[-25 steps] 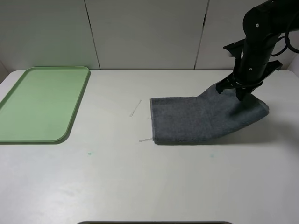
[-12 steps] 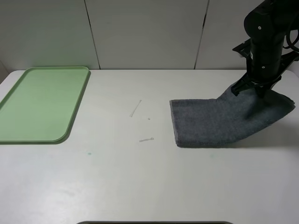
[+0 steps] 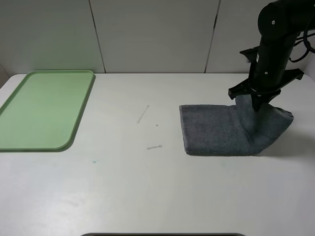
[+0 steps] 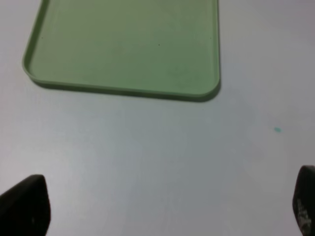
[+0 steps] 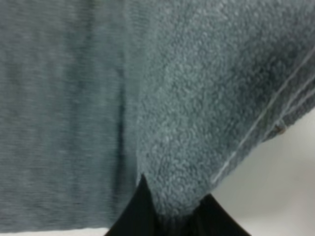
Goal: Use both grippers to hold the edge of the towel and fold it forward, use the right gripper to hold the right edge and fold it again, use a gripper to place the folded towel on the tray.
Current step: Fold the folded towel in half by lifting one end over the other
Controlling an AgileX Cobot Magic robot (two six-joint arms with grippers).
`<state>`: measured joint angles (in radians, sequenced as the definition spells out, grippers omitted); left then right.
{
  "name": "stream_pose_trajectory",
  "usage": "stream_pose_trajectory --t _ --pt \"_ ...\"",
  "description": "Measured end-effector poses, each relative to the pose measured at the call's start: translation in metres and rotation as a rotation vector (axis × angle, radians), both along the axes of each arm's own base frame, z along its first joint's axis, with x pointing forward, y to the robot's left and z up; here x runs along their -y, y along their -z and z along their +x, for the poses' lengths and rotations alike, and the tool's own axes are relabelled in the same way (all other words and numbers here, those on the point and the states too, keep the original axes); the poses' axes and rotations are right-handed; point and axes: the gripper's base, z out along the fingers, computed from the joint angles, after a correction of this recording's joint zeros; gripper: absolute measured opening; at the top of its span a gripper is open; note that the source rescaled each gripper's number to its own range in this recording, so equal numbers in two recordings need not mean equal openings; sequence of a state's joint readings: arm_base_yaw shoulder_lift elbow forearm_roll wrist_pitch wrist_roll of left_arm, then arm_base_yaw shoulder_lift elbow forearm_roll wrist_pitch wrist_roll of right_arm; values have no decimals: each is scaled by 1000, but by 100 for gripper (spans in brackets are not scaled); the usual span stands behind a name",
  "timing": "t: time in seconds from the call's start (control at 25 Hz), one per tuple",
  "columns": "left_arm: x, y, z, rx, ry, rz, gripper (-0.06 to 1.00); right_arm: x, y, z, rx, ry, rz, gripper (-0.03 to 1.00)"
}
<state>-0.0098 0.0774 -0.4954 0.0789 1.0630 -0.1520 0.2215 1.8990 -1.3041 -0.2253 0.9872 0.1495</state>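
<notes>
At the right of the high view, one dark grey towel (image 3: 216, 132) lies on the white table (image 3: 147, 196), its right end lifted by the right gripper (image 3: 256, 100), which is clamped on the cloth. One pale green tray (image 3: 44, 108) sits at upper left. The left gripper (image 4: 162, 206) hovers near the tray, spread wide and holding nothing.

No text, label, brand, number or sign can be read anywhere here.
</notes>
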Motion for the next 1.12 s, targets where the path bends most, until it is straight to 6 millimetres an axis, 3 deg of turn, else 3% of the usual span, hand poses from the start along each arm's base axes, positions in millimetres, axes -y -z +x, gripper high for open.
stream_pose_trajectory --t 0.6,1.12 --pt "0 0 0 0 0 0 100 -59 0 -5 68 54 232 7" --pt "0 0 0 0 0 0 100 -72 -1 -6 72 150 339 7"
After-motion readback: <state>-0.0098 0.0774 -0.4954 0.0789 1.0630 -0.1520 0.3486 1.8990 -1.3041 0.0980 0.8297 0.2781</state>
